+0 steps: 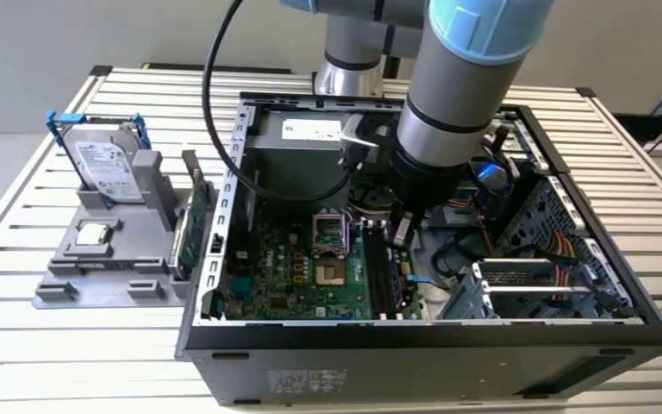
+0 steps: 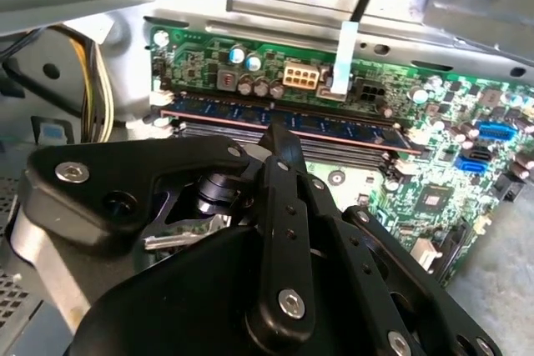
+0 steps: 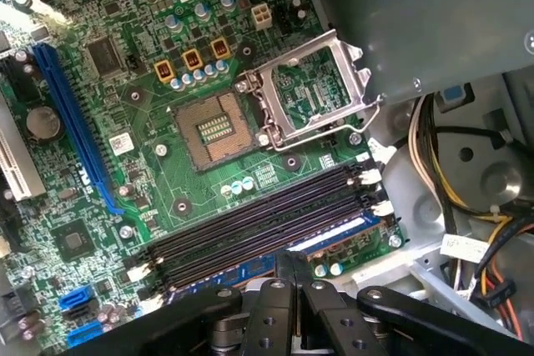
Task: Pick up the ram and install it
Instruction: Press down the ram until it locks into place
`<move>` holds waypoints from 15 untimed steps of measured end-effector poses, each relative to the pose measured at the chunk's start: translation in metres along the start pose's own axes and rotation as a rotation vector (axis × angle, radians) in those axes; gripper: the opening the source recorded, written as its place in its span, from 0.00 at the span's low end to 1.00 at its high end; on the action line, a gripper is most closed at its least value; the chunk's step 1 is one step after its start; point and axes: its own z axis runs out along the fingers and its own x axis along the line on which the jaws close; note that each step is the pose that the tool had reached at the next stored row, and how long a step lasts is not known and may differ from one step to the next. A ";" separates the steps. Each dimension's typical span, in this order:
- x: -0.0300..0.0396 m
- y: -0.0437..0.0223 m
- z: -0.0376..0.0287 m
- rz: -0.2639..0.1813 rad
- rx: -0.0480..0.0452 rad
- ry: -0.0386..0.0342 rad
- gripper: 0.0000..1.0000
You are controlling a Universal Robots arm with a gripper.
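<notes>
The slatted white metal table (image 1: 32, 345) carries everything here, and on it sits the big open black computer case (image 1: 423, 345), side panel off, the green motherboard (image 1: 285, 267) lying flat inside. The arm, grey tube with light blue joints (image 1: 458, 86), reaches straight down into the case, over the row of black memory slots (image 1: 379, 276) towards the exterior view's right of the open silver processor socket (image 1: 327, 235).

Down at the slots, the black tool (image 2: 279, 143) sits right on top of the slim blue ram stick with dark chips (image 2: 284, 122). In the second wrist view the stick lies lengthways in the slot line, its long edge showing on both sides of the tool tip; the fingertips are drawn together into one narrow point on that edge (clenched, then, pressing on the stick rather than gripping round it, as far as I can see). In the first wrist view the ram (image 3: 250, 268) shows as a blue strip in the slot nearest the tool (image 3: 288, 260), with the three empty black slots beside it.

Off to the exterior view's left, a grey plastic holder tray (image 1: 113, 276) stands on the table just beside the case, with a silver hard drive in a blue frame (image 1: 107, 168) upright in it and a small square silver processor chip (image 1: 93, 233) lying flat in front of that.
</notes>
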 end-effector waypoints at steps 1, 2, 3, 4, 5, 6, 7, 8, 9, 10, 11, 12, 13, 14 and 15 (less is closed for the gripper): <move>0.0000 0.0000 0.0003 -0.010 -0.0019 -0.0030 0.00; 0.0000 0.0000 0.0004 -0.018 -0.0032 -0.0046 0.00; -0.0001 0.0000 0.0005 -0.027 -0.0040 -0.0054 0.00; -0.0001 0.0000 0.0005 -0.039 -0.0047 -0.0054 0.00; 0.0000 0.0000 0.0006 -0.053 -0.0053 -0.0052 0.00; 0.0000 0.0000 0.0006 -0.067 -0.0060 -0.0049 0.00; 0.0000 0.0000 0.0006 -0.080 -0.0066 -0.0045 0.00; 0.0001 0.0000 0.0006 -0.106 -0.0077 -0.0039 0.00; 0.0000 0.0000 0.0006 -0.117 -0.0082 -0.0036 0.00; 0.0000 0.0000 0.0007 -0.132 -0.0089 -0.0035 0.00; 0.0000 0.0000 0.0007 -0.146 -0.0096 -0.0031 0.00; 0.0000 0.0000 0.0007 -0.160 -0.0102 -0.0028 0.00; 0.0000 0.0000 0.0008 -0.173 -0.0108 -0.0026 0.00; 0.0000 0.0000 0.0010 -0.186 -0.0114 -0.0024 0.00; 0.0000 -0.0001 0.0015 -0.201 -0.0121 -0.0024 0.00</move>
